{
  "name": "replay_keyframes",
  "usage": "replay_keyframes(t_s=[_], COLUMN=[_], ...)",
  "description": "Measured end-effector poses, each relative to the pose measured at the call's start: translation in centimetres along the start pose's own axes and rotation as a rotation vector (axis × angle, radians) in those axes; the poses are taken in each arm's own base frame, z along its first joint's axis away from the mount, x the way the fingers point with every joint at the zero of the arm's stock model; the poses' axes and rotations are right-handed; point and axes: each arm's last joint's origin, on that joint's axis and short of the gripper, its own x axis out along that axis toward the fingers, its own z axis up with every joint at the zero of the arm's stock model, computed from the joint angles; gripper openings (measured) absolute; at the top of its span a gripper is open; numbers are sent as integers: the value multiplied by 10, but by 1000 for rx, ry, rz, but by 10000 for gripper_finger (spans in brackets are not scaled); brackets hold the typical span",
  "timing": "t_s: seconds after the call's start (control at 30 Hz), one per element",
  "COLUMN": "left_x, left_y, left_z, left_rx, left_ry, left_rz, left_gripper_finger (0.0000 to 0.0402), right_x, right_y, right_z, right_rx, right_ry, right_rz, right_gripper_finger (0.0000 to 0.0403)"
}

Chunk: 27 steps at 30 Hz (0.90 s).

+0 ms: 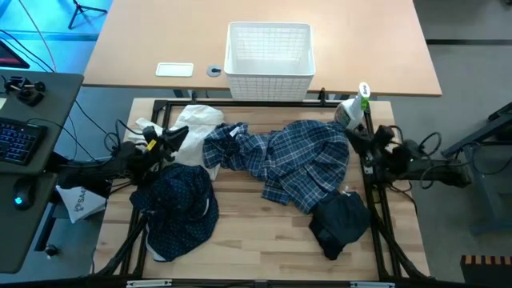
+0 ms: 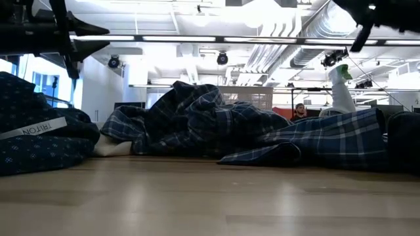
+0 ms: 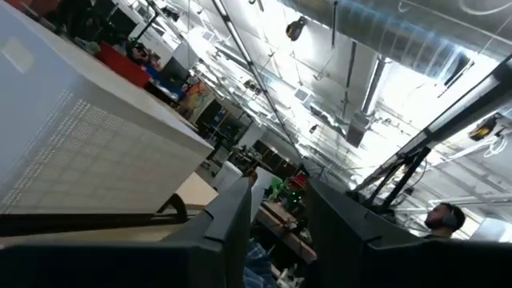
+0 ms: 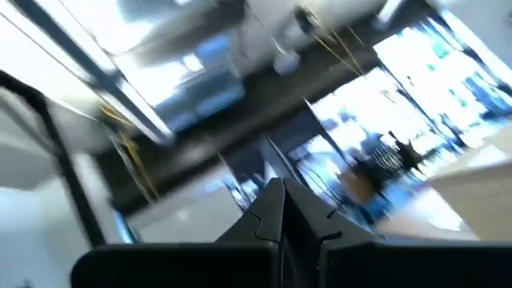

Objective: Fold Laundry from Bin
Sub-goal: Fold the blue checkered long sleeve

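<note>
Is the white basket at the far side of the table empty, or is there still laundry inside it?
Empty. In the high view the bin shows only its bare white lattice floor; the plaid shirt lies crumpled on the table.

From straight overhead we look down on the whole counter [image 1: 264, 240], while the low camera sits at counter-top level, close to the wood, facing level across it into the room; both of these take in the plaid shirt [image 1: 300, 164] and the dotted navy shirt [image 1: 180, 204]. Each wrist camera is tipped upward past its own dark fingers [image 3: 232, 232] toward the ceiling. The left one also catches the bin [image 3: 72, 152], which we see from above too.
</note>
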Motion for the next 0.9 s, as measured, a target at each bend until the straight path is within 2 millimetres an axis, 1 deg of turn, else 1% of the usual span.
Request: replay_keyframes(t_s=[0.1, 0.17, 0.23, 0.3, 0.4, 0.47, 0.53, 0.6, 0.7, 0.8, 0.9], left_x=[1, 1, 1, 1, 2, 2, 2, 2, 3, 2, 2], left_y=[0, -1, -1, -1, 0, 0, -1, -3, -8, -14, -21], left_z=[-2, -3, -4, -4, -3, -3, -3, -1, 4, 13, 24], left_rx=[3, -22, -96, -173, -151, -94, -56, -16, 82, 195, 297], left_ry=[19, 41, 56, 56, 43, 52, 68, 100, 191, 307, 410], left_rz=[-5, -28, -41, -38, -19, -36, -49, -48, -44, -38, -21], left_gripper_finger=[108, 108, 108, 108, 108, 108, 108, 108, 108, 108, 108], right_x=[22, 43, 70, 97, 141, 171, 202, 232, 272, 305, 326], right_y=[15, 26, 36, 42, 45, 41, 33, 21, -3, -25, -40], right_z=[19, 29, 34, 31, 18, 6, -5, -17, -38, -56, -76], right_rx=[-57, -98, -132, -163, -173, -170, -135, -100, -71, -27, -4], right_ry=[146, 246, 349, 484, 677, 787, 855, 918, 1013, 1095, 1230], right_rz=[-135, -198, -246, -294, -355, -384, -408, -402, -405, -440, -451], right_gripper_finger=[0, 0, 0, 1, 7, 17, 33, 56, 98, 145, 184])
